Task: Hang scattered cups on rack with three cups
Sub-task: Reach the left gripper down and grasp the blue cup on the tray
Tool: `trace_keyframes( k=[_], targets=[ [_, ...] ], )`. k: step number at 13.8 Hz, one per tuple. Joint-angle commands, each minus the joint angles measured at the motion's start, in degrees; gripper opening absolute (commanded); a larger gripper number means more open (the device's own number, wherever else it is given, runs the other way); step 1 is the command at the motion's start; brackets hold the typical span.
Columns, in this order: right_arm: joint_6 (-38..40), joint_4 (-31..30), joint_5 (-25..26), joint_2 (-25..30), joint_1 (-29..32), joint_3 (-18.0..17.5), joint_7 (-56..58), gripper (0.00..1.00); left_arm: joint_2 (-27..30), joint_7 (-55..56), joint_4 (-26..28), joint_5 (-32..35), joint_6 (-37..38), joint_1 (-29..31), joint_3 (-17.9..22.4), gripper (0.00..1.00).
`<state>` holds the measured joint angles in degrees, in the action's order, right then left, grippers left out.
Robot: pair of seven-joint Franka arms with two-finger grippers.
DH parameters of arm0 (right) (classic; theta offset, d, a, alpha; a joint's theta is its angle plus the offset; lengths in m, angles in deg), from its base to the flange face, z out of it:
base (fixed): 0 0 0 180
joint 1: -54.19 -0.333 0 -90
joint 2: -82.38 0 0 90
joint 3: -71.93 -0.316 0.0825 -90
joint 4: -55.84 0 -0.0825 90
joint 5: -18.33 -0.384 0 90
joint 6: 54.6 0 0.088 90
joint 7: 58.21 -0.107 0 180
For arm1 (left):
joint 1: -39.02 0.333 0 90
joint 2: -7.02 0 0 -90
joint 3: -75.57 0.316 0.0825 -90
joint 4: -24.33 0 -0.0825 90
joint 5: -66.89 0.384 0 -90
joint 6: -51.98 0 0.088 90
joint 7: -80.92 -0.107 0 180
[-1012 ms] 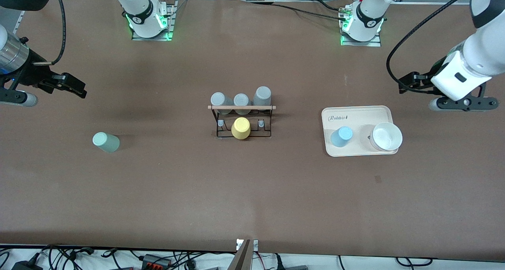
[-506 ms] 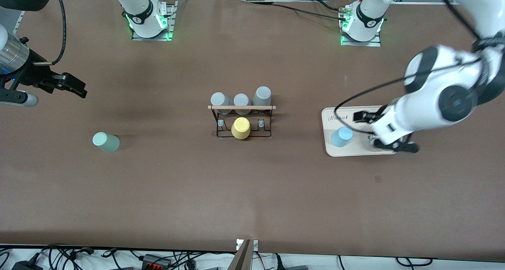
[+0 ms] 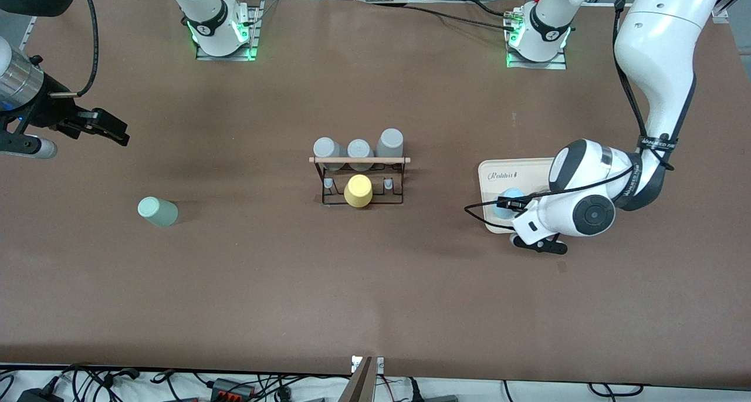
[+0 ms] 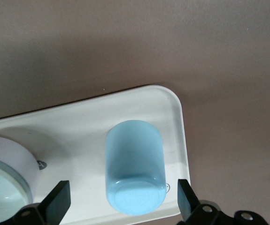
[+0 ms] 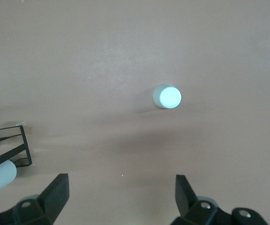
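Left gripper (image 4: 120, 206) spread wide, hovering over light blue matte tumbler (image 4: 135, 172) upside-down on cream rectangular tray (image 4: 174, 117), roughly 3 o'clock of black wire rack (image 3: 359, 182). Risk: off-centre closing tips cup (smooth sides). Right gripper (image 5: 120, 194) open, waiting; mint green tumbler (image 3: 157, 212) at 9 o'clock.

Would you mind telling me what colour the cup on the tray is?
Light blue cup on the cream tray, clearest in the left wrist view.

White bowl (image 4: 3, 164) crowds blue cup (image 4: 135, 164); tray's (image 4: 172, 112) outer side open.
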<state>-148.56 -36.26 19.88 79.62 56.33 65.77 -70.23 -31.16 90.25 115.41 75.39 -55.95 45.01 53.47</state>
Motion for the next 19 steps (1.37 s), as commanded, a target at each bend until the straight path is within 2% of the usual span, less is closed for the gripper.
trace_keyframes(
  k=[1, 5, 8, 10, 13, 14, 18, 19],
  targets=[
    [0.88, 0.78, -0.32, -0.14, 0.32, -0.17, 0.85, 1.00, 0.47, 0.52, 2.34, 1.25, -1.14, 0.16, -0.40, 1.00],
    [0.88, 0.70, -0.32, -0.14, 0.32, -0.17, 0.77, 1.00, 0.30, 1.40, 5.06, 1.34, -4.47, 0.24, -0.40, 1.00],
    [0.88, 0.44, -0.24, -0.49, 0.50, -0.17, 0.42, 1.00, -0.05, 1.48, 5.16, 1.34, -4.92, -0.45, -0.40, 1.00],
    [0.79, -0.09, 0.20, -0.75, 0.50, -0.17, 0.33, 1.00, -0.05, 1.48, 5.07, 1.52, -5.27, -1.42, -0.13, 0.86],
    [0.88, -1.49, 0.47, -2.77, 1.90, 0.00, -0.02, 1.00, -0.05, 1.48, 5.16, 1.52, -5.28, -0.81, -0.13, 0.77],
    [0.97, -2.02, 0.47, -3.73, 3.12, 0.00, 0.24, 1.00, -0.05, 1.31, 5.16, 1.52, -5.28, -0.90, -0.13, 0.70],
    [-3.40, -2.47, 0.56, -9.18, 4.63, 0.00, 1.47, 1.00, 1.08, 0.43, 4.20, 1.52, -3.79, -1.16, -0.92, 0.06],
    [-5.08, -2.47, 1.17, -10.84, 4.81, 0.00, 2.51, 1.00, 1.96, 1.21, 3.24, 1.43, -3.26, -1.86, -3.27, 0.02]
  ],
)
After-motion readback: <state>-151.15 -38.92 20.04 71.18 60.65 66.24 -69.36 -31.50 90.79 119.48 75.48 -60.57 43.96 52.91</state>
